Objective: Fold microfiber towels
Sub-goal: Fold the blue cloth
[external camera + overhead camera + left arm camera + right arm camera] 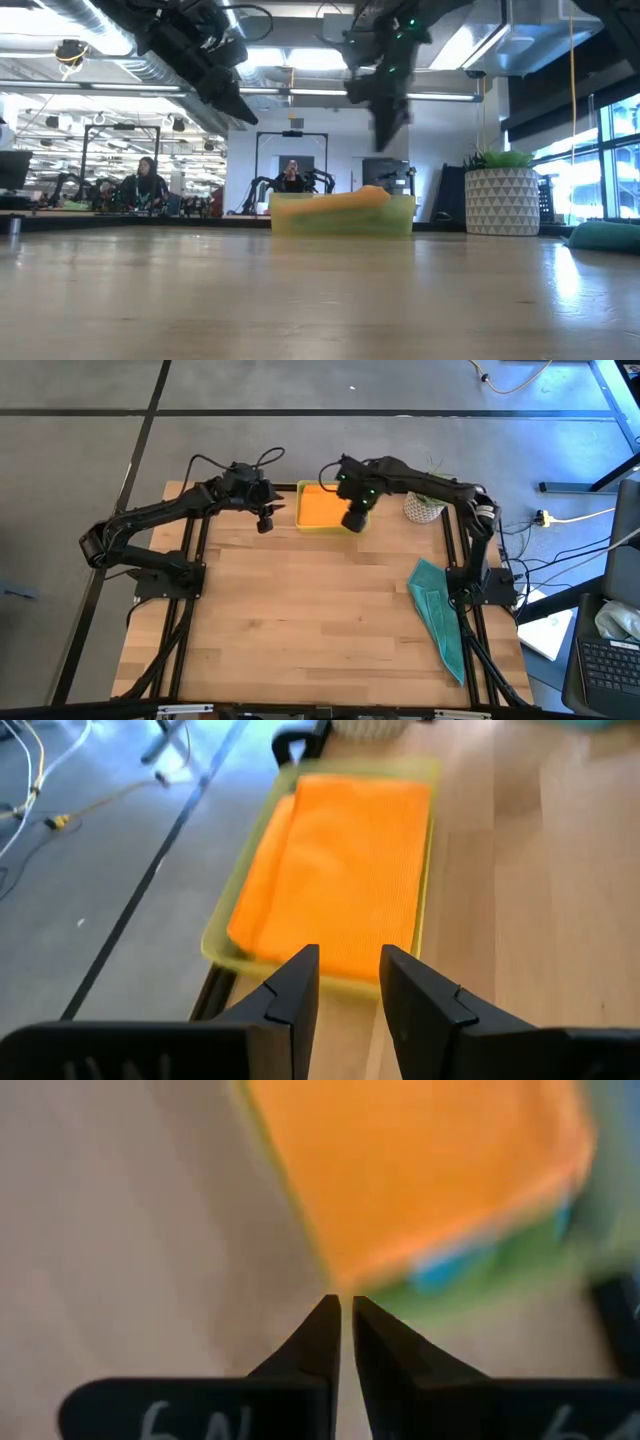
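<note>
A folded orange towel [340, 870] tops the tray [303, 520] just beneath my empty, nearly closed right gripper [345, 1308]; one teal towel [438, 610] remains at the table's right edge, unfolded

Table [300, 620]: broad bare wood across centre and near side, open to passage. Far edge: yellow tray [305, 520] with folded orange towel [322, 506] on top, flanked by left gripper [265, 523] just beside it, raised, fingers parted, and right gripper [356, 522] above its right end, fingers nearly together, empty. Patterned plant pot [424, 508] right of tray. Teal towel [437, 610] lies along right edge.
</note>
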